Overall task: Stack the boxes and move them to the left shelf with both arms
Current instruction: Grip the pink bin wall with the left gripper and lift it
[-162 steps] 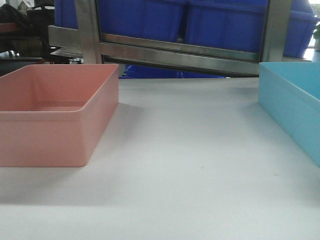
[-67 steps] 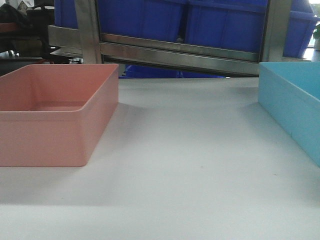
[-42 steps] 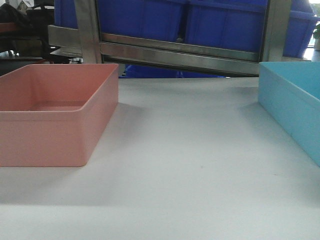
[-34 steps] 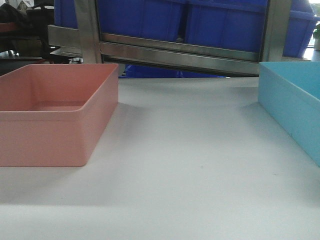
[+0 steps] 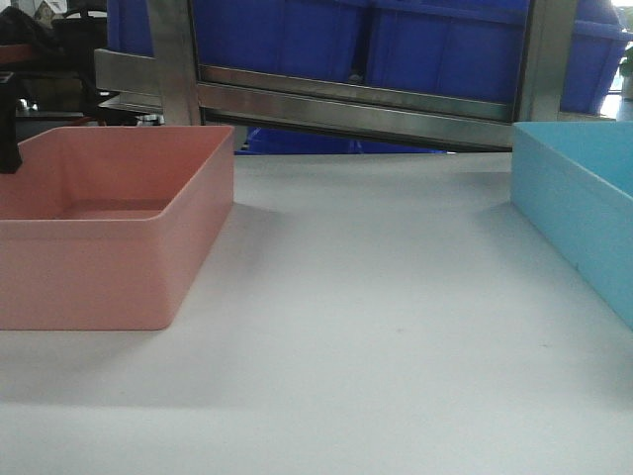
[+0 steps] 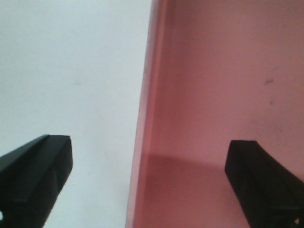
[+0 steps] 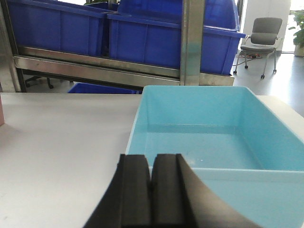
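The salmon pink box (image 5: 109,213) sits on the white table at the left, and the light blue box (image 5: 579,198) sits at the right edge. Both look empty. My left gripper (image 6: 149,159) is open and straddles the pink box's long wall (image 6: 145,118). One finger (image 6: 35,173) hangs over the table and the other (image 6: 259,178) is inside the box. A black piece of this gripper (image 5: 8,124) shows at the front view's left edge. My right gripper (image 7: 151,166) is shut on nothing, just short of the blue box's (image 7: 213,128) near left corner. The left shelf is out of view.
A steel rack (image 5: 356,107) with dark blue ribbed bins (image 5: 297,40) stands behind the table. White tabletop (image 5: 376,297) lies between the two boxes. An office chair (image 7: 261,40) stands far off at the right.
A black piece of my left gripper has come into the front view at the left edge, over the pink box. Neither box has moved.
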